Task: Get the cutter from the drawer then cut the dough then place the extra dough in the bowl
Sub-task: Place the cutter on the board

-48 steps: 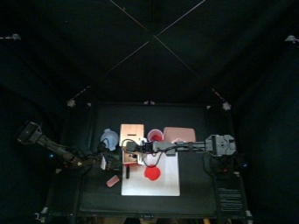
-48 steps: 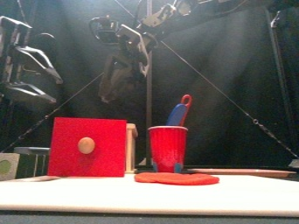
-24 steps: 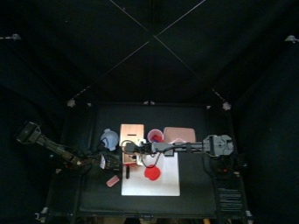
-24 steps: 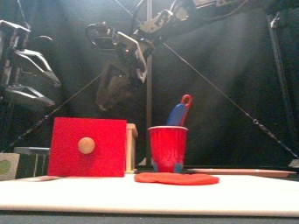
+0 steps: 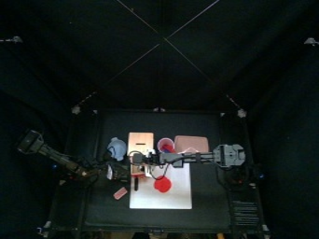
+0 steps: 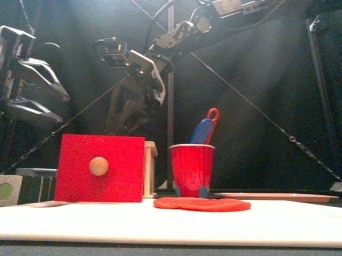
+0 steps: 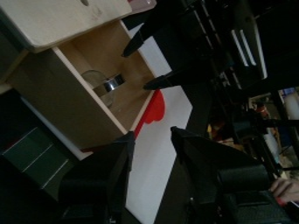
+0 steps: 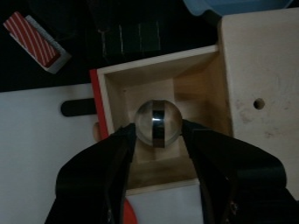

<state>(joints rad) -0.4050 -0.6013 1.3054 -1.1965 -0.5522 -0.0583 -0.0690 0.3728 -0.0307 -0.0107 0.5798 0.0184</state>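
The pale wooden box (image 5: 140,157) has its drawer pulled out, red front (image 6: 100,168) toward the table's front edge. The round metal cutter (image 8: 158,121) lies in the drawer and also shows in the left wrist view (image 7: 111,83). My right gripper (image 8: 159,133) hangs open over the drawer, one jaw on each side of the cutter and just above it. A flat red dough disc (image 5: 162,185) rests on the white cutting board (image 5: 177,196). My left gripper (image 5: 110,174) stands open and empty just left of the drawer. The blue-grey bowl (image 5: 117,147) sits left of the box.
A red cup (image 6: 191,168) holding a blue knife (image 6: 205,130) stands right of the box, with the pink tray (image 5: 191,144) beyond it. Dark green sushi blocks (image 8: 128,35) and a red-and-white toy (image 5: 121,193) lie on the table left of the board.
The right gripper has come down a little toward the open drawer. The left arm, drawer and dough have stayed put.
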